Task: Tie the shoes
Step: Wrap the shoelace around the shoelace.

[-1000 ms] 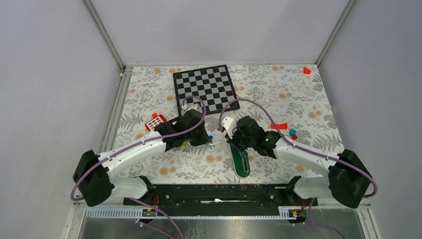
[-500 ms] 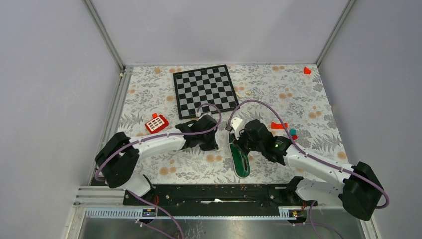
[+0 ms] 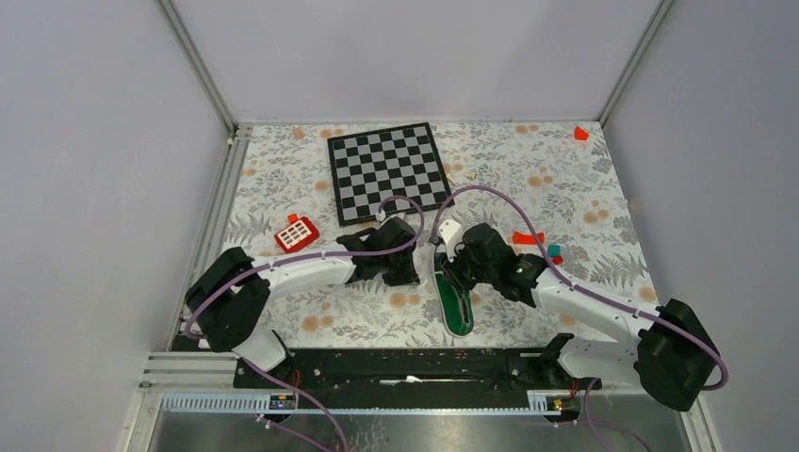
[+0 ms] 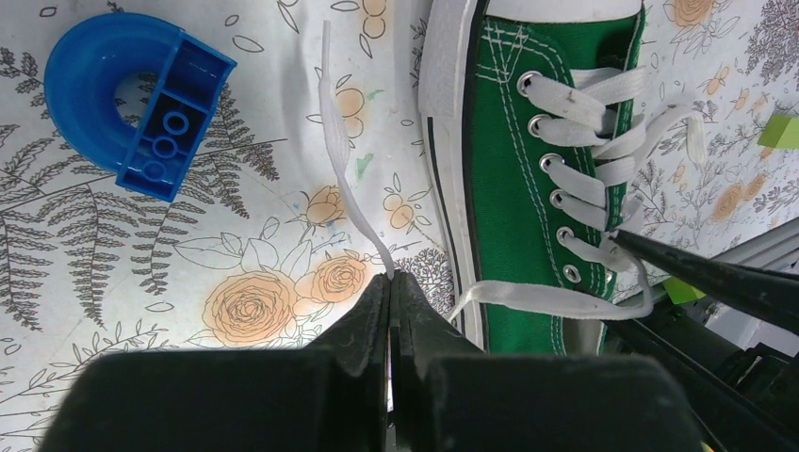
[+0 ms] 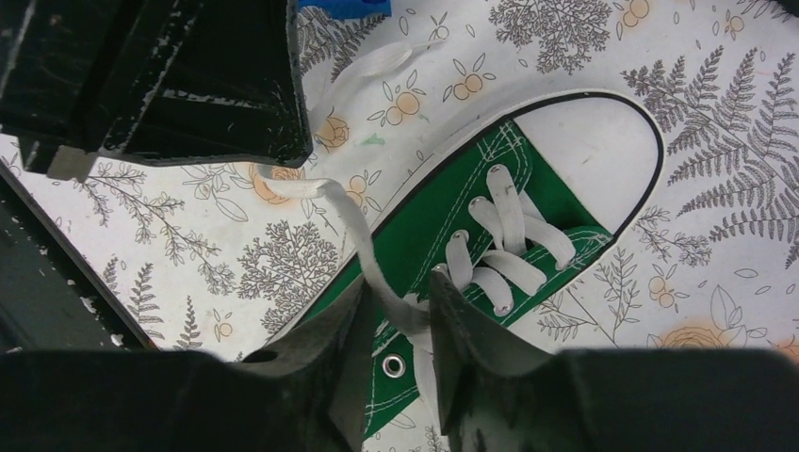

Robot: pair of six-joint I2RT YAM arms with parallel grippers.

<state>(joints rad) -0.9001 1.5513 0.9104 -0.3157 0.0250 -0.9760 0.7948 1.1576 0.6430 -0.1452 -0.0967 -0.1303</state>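
Observation:
The green sneaker [image 3: 458,303] lies on the flowered table between the two arms, toe pointing away. My left gripper [image 3: 407,273] sits just left of it, shut on one white lace end [image 4: 344,160] that runs out over the table; the shoe [image 4: 513,188] is to its right. My right gripper [image 3: 450,273] hovers low over the laced upper [image 5: 443,226]. Its fingers stand apart with the same lace passing between them, midpoint [image 5: 398,297]. The left gripper's black body [image 5: 170,75] fills that view's upper left.
A chessboard [image 3: 388,169] lies at the back centre. A red block [image 3: 296,232] sits behind the left arm, a blue arch brick [image 4: 132,94] near the left gripper, a green block [image 4: 780,130] right of the shoe, and red and teal pieces [image 3: 535,241] further right.
The left arm has stretched out low and rightward toward the shoe; its gripper now sits close beside it. The right gripper has shifted slightly over the laces.

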